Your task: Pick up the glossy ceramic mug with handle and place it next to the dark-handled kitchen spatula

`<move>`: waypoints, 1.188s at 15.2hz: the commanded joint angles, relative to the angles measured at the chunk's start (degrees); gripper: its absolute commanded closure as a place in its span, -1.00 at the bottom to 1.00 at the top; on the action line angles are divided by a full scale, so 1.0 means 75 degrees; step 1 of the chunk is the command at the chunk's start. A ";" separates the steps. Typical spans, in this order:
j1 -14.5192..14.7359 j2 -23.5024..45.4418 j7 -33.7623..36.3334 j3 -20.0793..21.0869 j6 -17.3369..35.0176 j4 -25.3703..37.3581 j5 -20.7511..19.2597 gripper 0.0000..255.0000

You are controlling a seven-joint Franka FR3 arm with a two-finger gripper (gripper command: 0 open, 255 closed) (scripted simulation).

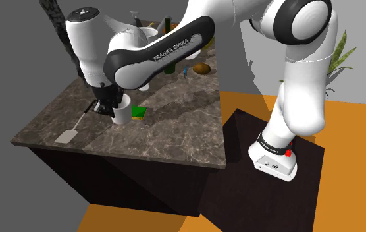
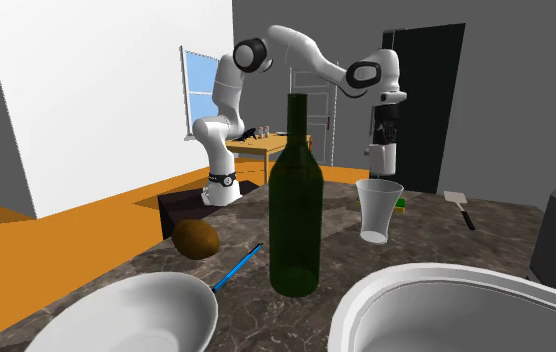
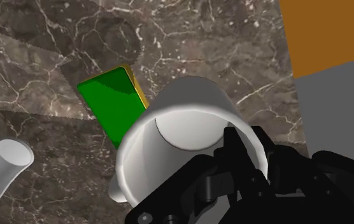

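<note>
A plain white mug (image 1: 122, 111) is held in the air above the dark marble counter (image 1: 168, 142). My black gripper (image 1: 111, 105) comes down on it from above and is shut on its rim. In the wrist view the fingers (image 3: 233, 149) clasp the wall of the mug (image 3: 176, 127). The spatula (image 1: 66, 136), with a pale blade and a dark handle, lies just to the shoulder view's left of the mug. From across the table I see the gripper (image 2: 382, 160) and the spatula (image 2: 459, 205).
A green sponge (image 1: 139, 112) lies on the counter, on the mug's other side. Further back stand a clear tumbler (image 2: 378, 210), a dark bottle (image 2: 296, 200), white bowls (image 2: 136, 320), a brown fruit (image 2: 196, 238) and a blue utensil (image 2: 236, 268). The counter's front edge is close.
</note>
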 commanded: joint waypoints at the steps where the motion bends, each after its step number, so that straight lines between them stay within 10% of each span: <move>1: -0.0001 0.0030 0.0045 -0.0012 0.0181 -0.0150 -0.0034 1.00; 18: 0.0047 0.0460 0.0325 -0.0129 0.1091 -0.0675 -0.0321 1.00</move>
